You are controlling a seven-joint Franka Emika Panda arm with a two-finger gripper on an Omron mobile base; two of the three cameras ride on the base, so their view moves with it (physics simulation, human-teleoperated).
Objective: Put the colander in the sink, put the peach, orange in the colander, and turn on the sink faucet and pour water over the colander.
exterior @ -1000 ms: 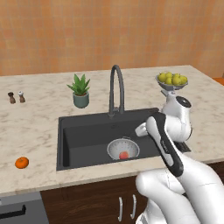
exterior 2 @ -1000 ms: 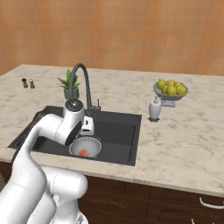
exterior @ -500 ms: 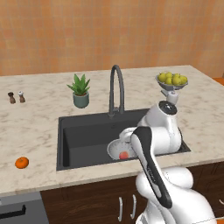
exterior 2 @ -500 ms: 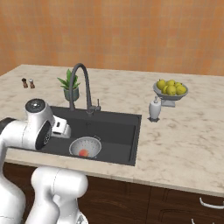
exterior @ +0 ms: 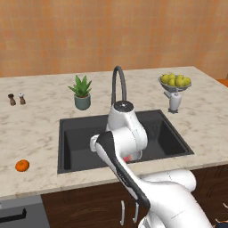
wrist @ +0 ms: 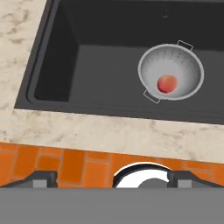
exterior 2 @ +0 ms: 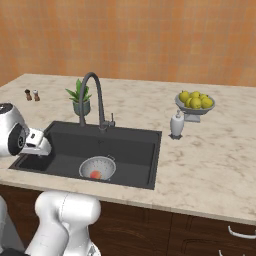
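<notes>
The silver colander (exterior 2: pixel 98 167) (wrist: pixel 171 72) sits in the dark sink (exterior 2: pixel 135 145) (wrist: pixel 57 65), right of its middle, and holds the pinkish-red peach (exterior 2: pixel 95 174) (wrist: pixel 166 83). On the counter left of the sink lies the orange (exterior: pixel 22 165). The dark gooseneck sink faucet (exterior: pixel 118 82) (exterior 2: pixel 95 95) stands behind the basin. My gripper (wrist: pixel 113 178) is open and holds nothing. It hangs above the counter's front edge at the sink's front left corner, well away from the colander. In the left base view my arm hides part of the colander.
A potted plant (exterior: pixel 81 92) stands behind the sink's left side. A soap dispenser (exterior: pixel 174 101) and a stemmed bowl of yellow-green fruit (exterior: pixel 175 82) stand to the right. Salt and pepper shakers (exterior: pixel 15 99) are at the far left. Orange brick floor (wrist: pixel 65 164) lies below the counter edge.
My arm has swung away from above the colander, leftward and back to the counter's front edge. The jaws stayed open. The peach stays in the colander.
</notes>
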